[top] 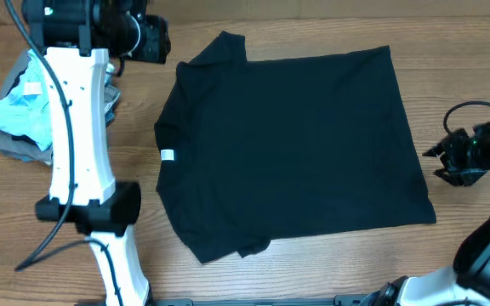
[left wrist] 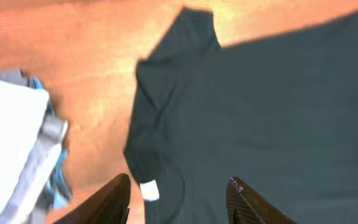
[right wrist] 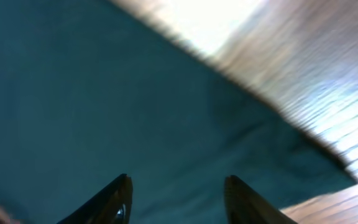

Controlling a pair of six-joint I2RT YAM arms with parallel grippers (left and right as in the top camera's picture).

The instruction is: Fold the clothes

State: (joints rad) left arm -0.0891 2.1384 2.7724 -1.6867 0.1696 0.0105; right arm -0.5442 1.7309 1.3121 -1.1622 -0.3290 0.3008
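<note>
A black T-shirt (top: 292,149) lies flat on the wooden table, collar and white tag (top: 167,155) to the left, sleeves sticking out. My left gripper (top: 147,38) hovers open and empty at the shirt's upper left; its wrist view shows the shirt (left wrist: 272,118), the collar and the tag (left wrist: 149,190) between its open fingers (left wrist: 179,186). My right gripper (top: 449,157) is open and empty just right of the shirt's hem edge; its blurred wrist view shows its fingers (right wrist: 178,183) above dark cloth (right wrist: 104,106).
A pile of other clothes, light blue and grey (top: 24,110), sits at the left of the table, also in the left wrist view (left wrist: 17,149). The left arm's white links (top: 79,144) stand over the table's left side.
</note>
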